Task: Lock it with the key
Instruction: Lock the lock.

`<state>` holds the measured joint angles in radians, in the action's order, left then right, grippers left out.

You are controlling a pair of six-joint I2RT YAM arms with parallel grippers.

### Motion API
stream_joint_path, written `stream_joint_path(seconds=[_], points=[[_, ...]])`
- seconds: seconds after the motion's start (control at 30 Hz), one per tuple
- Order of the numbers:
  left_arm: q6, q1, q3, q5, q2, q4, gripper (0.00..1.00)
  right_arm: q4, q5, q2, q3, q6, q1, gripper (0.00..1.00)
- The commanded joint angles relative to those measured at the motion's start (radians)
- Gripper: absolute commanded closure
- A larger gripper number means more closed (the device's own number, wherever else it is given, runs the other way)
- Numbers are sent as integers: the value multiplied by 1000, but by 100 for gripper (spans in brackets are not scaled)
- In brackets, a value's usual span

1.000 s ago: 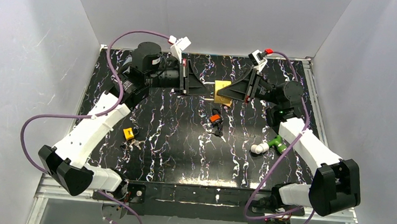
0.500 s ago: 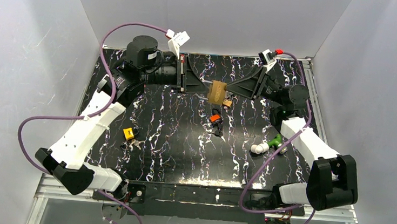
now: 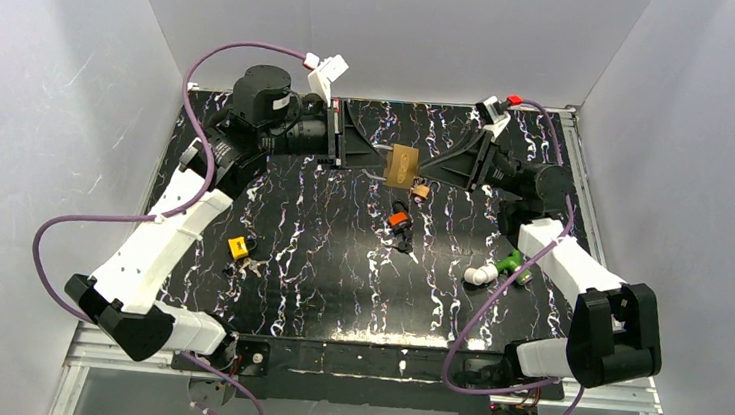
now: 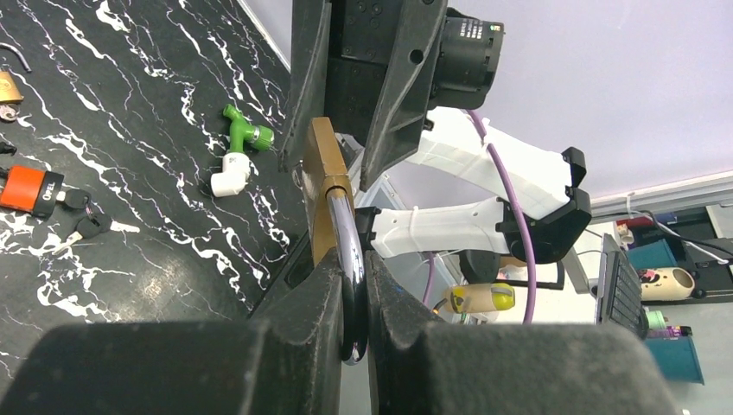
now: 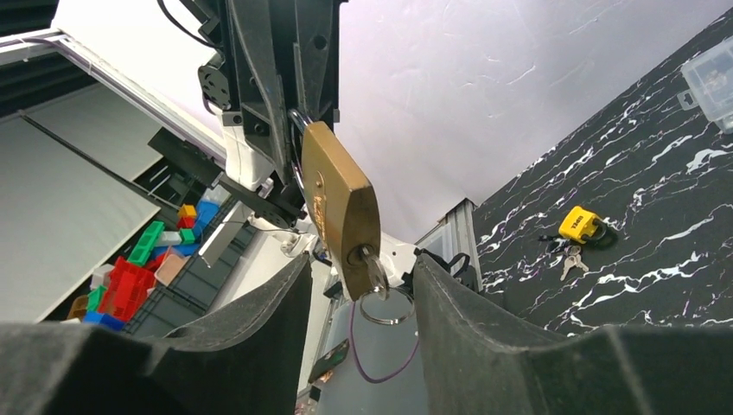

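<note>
Padlock (image 3: 402, 165) hangs clear of the table (image 3: 328, 264), shackle (image 4: 344, 232) clamped in left jaws; right jaws apart flanking key (image 5: 373, 271).

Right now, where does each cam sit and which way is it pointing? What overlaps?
Top external: fixed above and behind the bases, looking down on the black table; both arms show whole, meeting at the brass padlock.
Left wrist: on the left arm, facing the right arm; left gripper shut on the shackle.
Right wrist: on the right arm, facing the left arm; right gripper open either side of the key.
Shared: brass padlock in all three; the yellow padlock in top and right wrist.
</note>
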<state>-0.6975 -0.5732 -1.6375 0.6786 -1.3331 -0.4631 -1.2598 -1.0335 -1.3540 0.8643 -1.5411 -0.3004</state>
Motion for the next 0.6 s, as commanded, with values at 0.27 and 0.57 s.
stream_joint_path(seconds=[0.27, 0.57], points=[[-47, 1, -26, 29, 63, 119, 100, -62, -19, 46, -26, 0, 4, 58], [-39, 2, -32, 28, 66, 101, 100, -52, -19, 39, -31, 7, 4, 99]])
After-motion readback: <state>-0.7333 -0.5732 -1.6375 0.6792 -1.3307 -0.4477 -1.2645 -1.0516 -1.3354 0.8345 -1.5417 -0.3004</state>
